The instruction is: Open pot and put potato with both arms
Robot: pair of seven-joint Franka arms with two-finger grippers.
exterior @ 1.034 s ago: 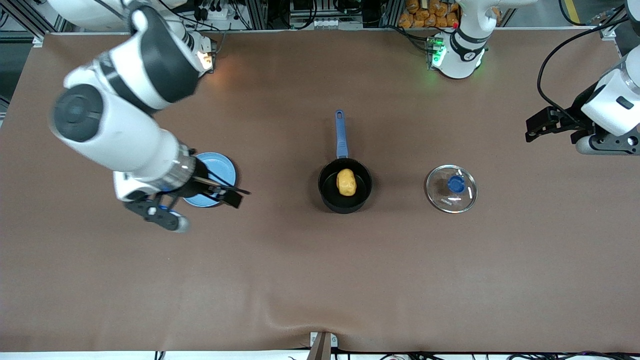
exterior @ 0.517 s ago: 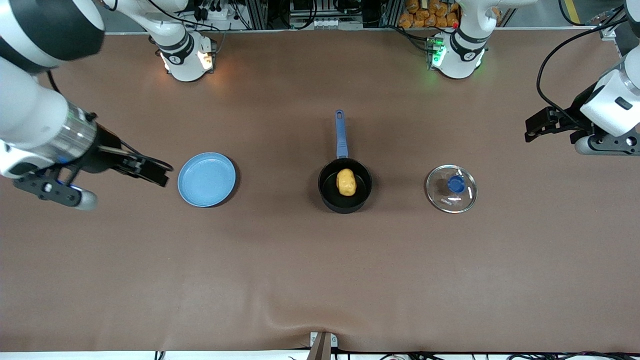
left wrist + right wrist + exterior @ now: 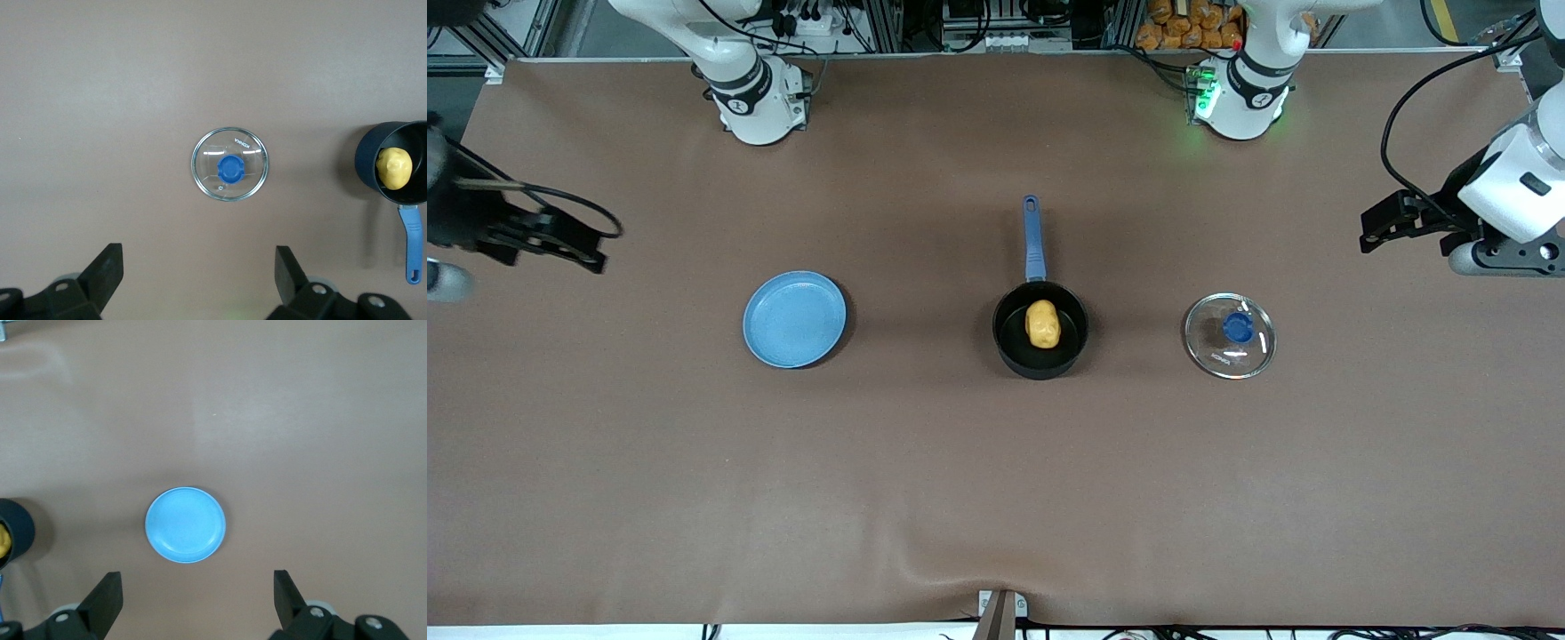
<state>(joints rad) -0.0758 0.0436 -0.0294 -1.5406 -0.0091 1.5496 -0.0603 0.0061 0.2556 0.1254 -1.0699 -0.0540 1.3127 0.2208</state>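
In the front view the potato (image 3: 1042,324) lies inside the pot (image 3: 1040,341), with the glass lid (image 3: 1230,336) set beside it toward the left arm's end of the bench (image 3: 996,498).

The left gripper (image 3: 1392,224) hangs over that end, and the right gripper (image 3: 551,240) over the opposite end, apparently empty.

The left wrist view shows jaws wide over the lid.

The right wrist view shows jaws wide above the blue plate (image 3: 185,525).

The task looks complete, so the arms should just park high, clear of the pot.

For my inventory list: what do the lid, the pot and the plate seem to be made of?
The lid looks like clear glass, since the table shows through it; its blue knob is probably plastic. The pot looks like black coated metal, matte inside. The plate looks like smooth light-blue plastic, possibly glazed ceramic.
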